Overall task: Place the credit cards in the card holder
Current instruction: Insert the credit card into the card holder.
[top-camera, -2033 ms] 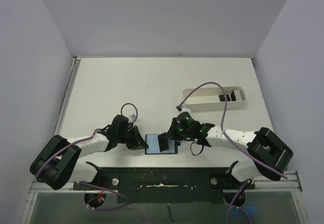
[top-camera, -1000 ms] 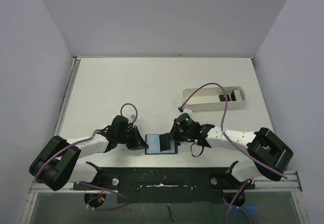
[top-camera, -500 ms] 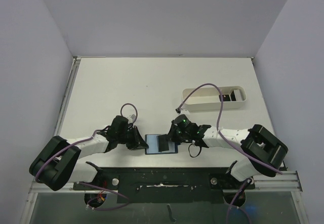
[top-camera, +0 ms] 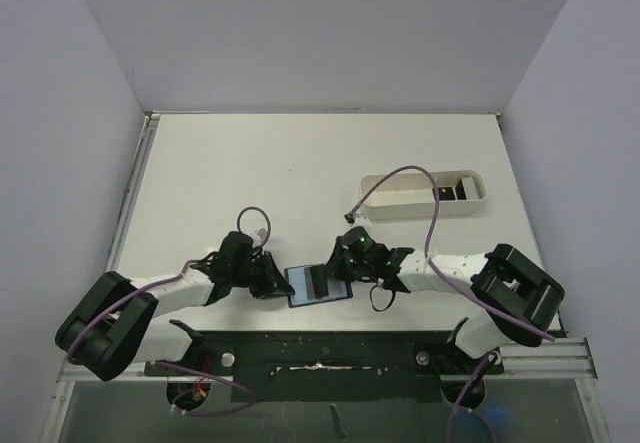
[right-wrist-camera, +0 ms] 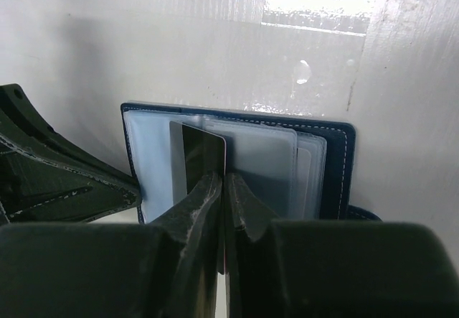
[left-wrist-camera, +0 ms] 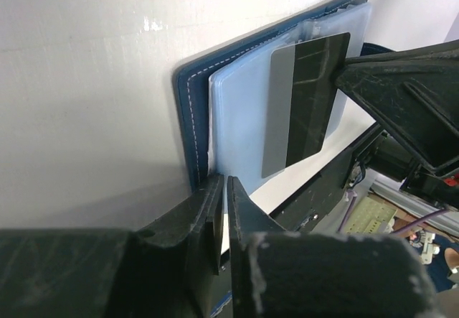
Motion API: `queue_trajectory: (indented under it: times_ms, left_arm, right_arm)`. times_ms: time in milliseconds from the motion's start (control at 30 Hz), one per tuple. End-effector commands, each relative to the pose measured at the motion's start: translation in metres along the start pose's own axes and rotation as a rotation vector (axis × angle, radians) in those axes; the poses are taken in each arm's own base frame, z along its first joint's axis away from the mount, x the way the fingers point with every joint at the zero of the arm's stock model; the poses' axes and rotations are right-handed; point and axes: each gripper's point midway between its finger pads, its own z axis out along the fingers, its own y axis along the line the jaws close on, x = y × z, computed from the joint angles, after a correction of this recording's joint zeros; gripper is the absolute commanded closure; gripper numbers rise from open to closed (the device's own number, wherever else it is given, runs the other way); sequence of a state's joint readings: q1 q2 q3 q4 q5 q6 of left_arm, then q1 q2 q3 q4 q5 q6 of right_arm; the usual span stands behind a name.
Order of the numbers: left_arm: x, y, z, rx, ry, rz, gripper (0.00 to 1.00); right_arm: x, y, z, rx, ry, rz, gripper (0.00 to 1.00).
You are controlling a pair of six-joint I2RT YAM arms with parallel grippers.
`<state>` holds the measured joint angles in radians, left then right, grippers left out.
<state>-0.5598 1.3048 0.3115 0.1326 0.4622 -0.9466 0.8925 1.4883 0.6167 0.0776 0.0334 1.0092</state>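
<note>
Top external: the credit card (top-camera: 318,283), pinched in the right gripper (top-camera: 331,274), lay deeper in the card holder (top-camera: 341,291), with the left gripper (top-camera: 283,285) clamping its edge.

Navy card holder (top-camera: 297,289) lies open, dark credit card (right-wrist-camera: 201,153) against its pale sleeves.

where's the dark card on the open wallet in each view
top external: credit card low centre of the picture
left wrist: upper right, on the pale sleeves
right wrist: centre, just above the right claw
shared landmark: navy card holder beneath it
</note>
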Motion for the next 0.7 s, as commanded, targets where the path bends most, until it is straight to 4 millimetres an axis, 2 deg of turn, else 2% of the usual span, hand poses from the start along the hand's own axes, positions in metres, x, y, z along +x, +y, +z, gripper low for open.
queue_trajectory:
  times_ms: [0, 133, 233, 300, 433, 667]
  left_arm:
    - [-0.002, -0.003, -0.002, 0.016, -0.031, 0.003, 0.89]
    - [-0.005, -0.007, -0.003, 0.026, -0.050, 0.008, 0.79]
    - [-0.007, -0.006, -0.005, 0.025, -0.066, 0.014, 0.72]
    - [-0.008, -0.005, -0.004, 0.022, -0.074, 0.018, 0.70]
    - [-0.011, -0.001, -0.002, 0.018, -0.094, 0.029, 0.70]
    - [-0.012, -0.006, 0.000, 0.041, -0.092, 0.041, 0.69]
  right_arm:
    - [-0.004, 0.015, 0.001, -0.035, -0.015, 0.016, 0.89]
    - [0.000, 0.011, -0.004, 0.005, -0.001, 0.003, 0.74]
    - [0.005, 0.012, -0.004, 0.003, 0.011, -0.008, 0.70]
    - [0.008, 0.017, -0.002, -0.009, 0.020, -0.021, 0.69]
    - [0.009, 0.030, 0.002, -0.036, 0.028, -0.054, 0.77]
    - [0.008, 0.042, 0.008, -0.053, 0.036, -0.079, 0.77]
